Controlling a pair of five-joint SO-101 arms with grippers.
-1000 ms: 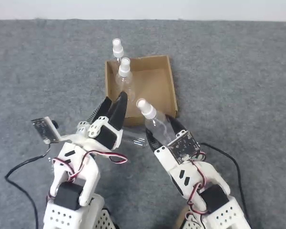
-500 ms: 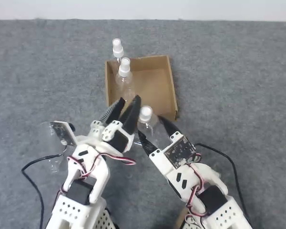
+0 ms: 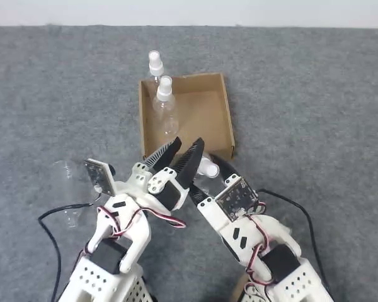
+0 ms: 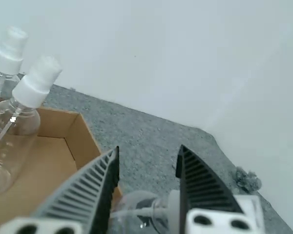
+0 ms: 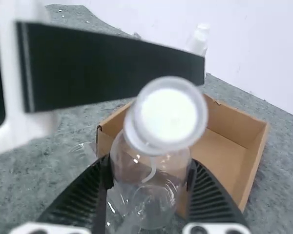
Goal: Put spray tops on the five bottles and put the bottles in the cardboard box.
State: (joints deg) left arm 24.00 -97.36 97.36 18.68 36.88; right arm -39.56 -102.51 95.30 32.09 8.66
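Bottle (image 5: 149, 170) of clear plastic, held off the table with the right gripper (image 5: 147, 168) clamped around its body, its white spray top (image 3: 208, 168) already on the neck. Its long axis slants up and back toward the right arm, so the top points away from the cardboard box (image 3: 201, 113), which sits just beyond it on the grey carpet (image 3: 302, 94). The left gripper (image 3: 189, 143) comes in from the other side, jaws spread apart. In the left wrist view the spray top sits low between them, close against one jaw; whether it touches cannot be told. The left arm is nearer the top and the right arm has the body, so the next move likely turns on the left jaws closing squarely across the bottle's axis to seat the top. A second bottle (image 3: 165, 108) with its top on stands upright in the box's left side, and a third bottle (image 3: 155, 63), also topped, stands just behind it in the box.
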